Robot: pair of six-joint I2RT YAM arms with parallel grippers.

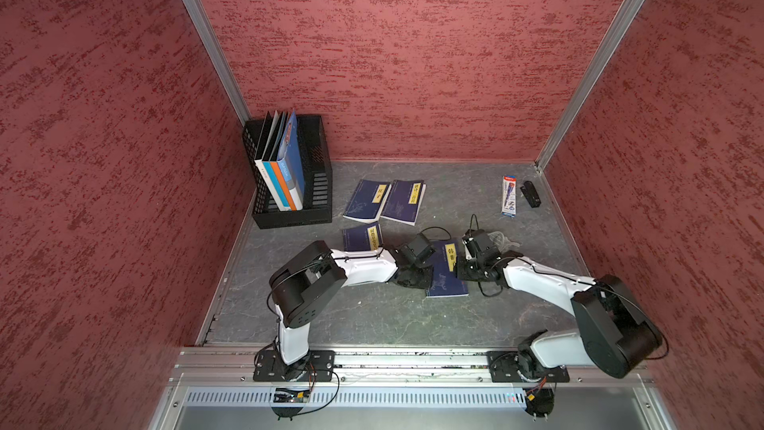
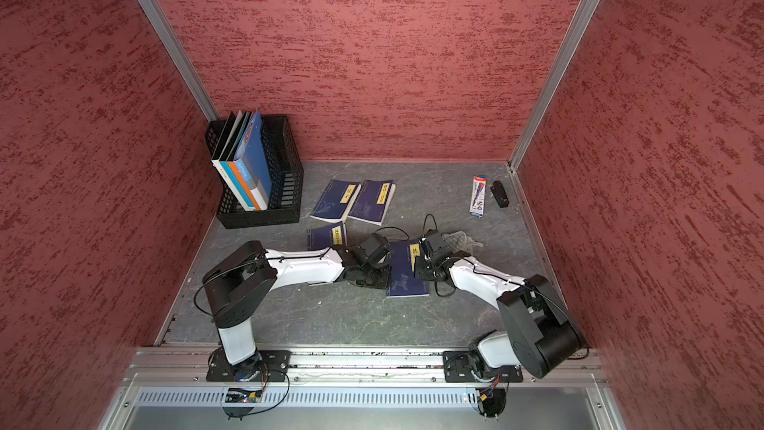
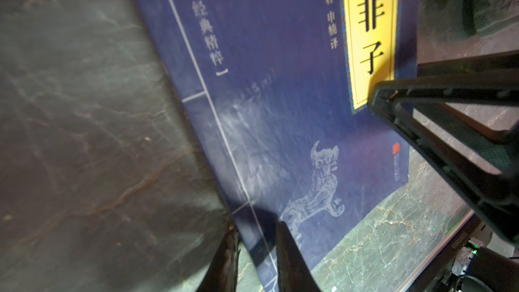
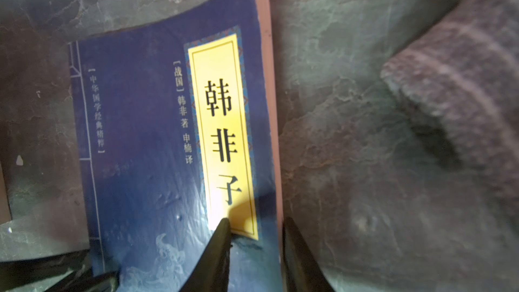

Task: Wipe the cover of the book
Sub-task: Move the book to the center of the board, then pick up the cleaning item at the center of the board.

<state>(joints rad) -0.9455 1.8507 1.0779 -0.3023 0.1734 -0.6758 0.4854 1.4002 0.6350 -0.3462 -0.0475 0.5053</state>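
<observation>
The book (image 1: 448,279) (image 2: 407,279) is dark blue with a yellow title label and lies flat mid-table between both arms. My left gripper (image 1: 429,283) (image 3: 254,227) sits astride its spine edge near a lower corner, jaws slightly open, one finger on the cover (image 3: 280,108) and one on the table beside it. My right gripper (image 1: 457,270) (image 4: 257,220) is astride the page edge, also slightly open, with one fingertip (image 4: 224,221) at the label's lower end. White smears mark the cover. A crumpled pale cloth (image 1: 502,239) (image 4: 463,80) lies loose behind the right gripper, held by neither.
Three more blue books lie farther back (image 1: 366,200) (image 1: 403,202) (image 1: 361,237). A black file rack (image 1: 318,184) with upright folders stands at the back left. A pen pack (image 1: 509,196) and a black stapler (image 1: 531,194) lie at the back right. Red walls enclose three sides.
</observation>
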